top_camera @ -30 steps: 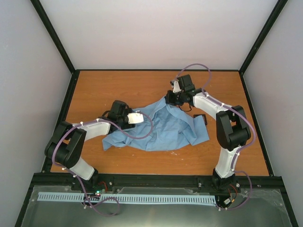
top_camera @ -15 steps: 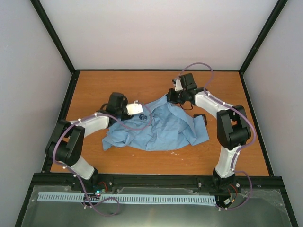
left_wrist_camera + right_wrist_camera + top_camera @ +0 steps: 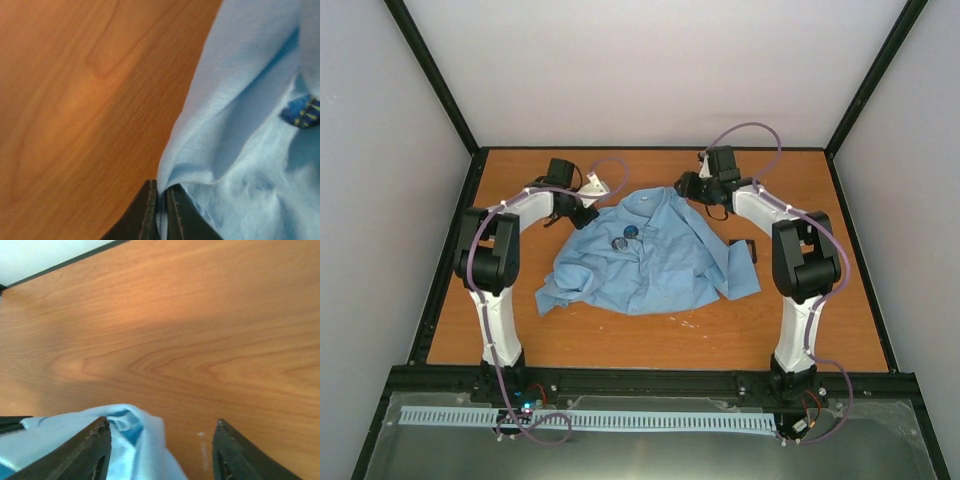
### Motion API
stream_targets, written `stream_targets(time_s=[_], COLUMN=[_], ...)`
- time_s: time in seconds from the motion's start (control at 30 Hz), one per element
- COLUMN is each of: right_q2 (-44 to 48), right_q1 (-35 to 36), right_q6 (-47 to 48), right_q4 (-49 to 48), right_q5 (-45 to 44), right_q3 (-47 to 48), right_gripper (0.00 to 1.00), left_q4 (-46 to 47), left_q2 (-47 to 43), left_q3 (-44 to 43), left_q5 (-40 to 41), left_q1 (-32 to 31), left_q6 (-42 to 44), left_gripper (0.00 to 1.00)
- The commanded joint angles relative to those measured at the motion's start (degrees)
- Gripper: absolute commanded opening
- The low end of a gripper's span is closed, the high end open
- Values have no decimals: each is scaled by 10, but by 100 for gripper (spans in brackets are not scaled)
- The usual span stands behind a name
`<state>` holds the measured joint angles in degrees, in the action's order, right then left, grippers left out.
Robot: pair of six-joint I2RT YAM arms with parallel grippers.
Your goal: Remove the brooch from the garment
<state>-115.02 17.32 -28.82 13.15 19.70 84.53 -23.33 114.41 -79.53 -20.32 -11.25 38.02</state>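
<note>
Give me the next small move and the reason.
Probably swing the open right end effector toward the small round dark grey-blue brooch: it lies exposed on the spread light blue button-up shirt, whose edge the left end effector is clamped on.

Soft, even light fills the top view, leaving only faint shadows on the tabletop (image 3: 620, 335). Both wrist views are blurred close in: the garment (image 3: 240, 170) and the right tool (image 3: 161, 421) lack crisp edges. A warm sheen lies on the wood there.
</note>
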Motion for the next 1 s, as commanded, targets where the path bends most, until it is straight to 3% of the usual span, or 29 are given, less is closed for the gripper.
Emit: stream_targets(time_s=[0.0, 0.13, 0.27, 0.37, 0.47, 0.67, 0.83, 0.97], right_q2=[67, 114, 154, 170, 162, 74, -38, -118], right_q1=[8, 21, 48, 83, 118, 155, 155, 144], right_q6=[59, 98, 125, 164, 207, 268, 300, 274], right_q4=[-52, -59, -67, -77, -80, -48, 15, 25], right_q5=[-152, -197, -231, -199, -97, 78, 74, -16], right_q3=[-25, -70, -110, -126, -128, -69, 52, 150], right_gripper=[59, 65, 69, 65, 58, 60, 57, 41], left_q4=[-58, -30, -28, -41, -52, -58, -81, -104], left_q2=[24, 1, -39, -64, -78, -89, -120, -153], left_q3=[-53, -48, -45, -47, -40, -25, -12, 10], left_q5=[19, 25, 9, -14, -27, -30, -58, -72], left_q1=[15, 33, 33, 33, 33, 34, 37, 37], left_q6=[-71, -79, -76, -78, -82, -84, -62, -30], left_gripper=[18, 50, 61, 63, 63, 63, 63, 63])
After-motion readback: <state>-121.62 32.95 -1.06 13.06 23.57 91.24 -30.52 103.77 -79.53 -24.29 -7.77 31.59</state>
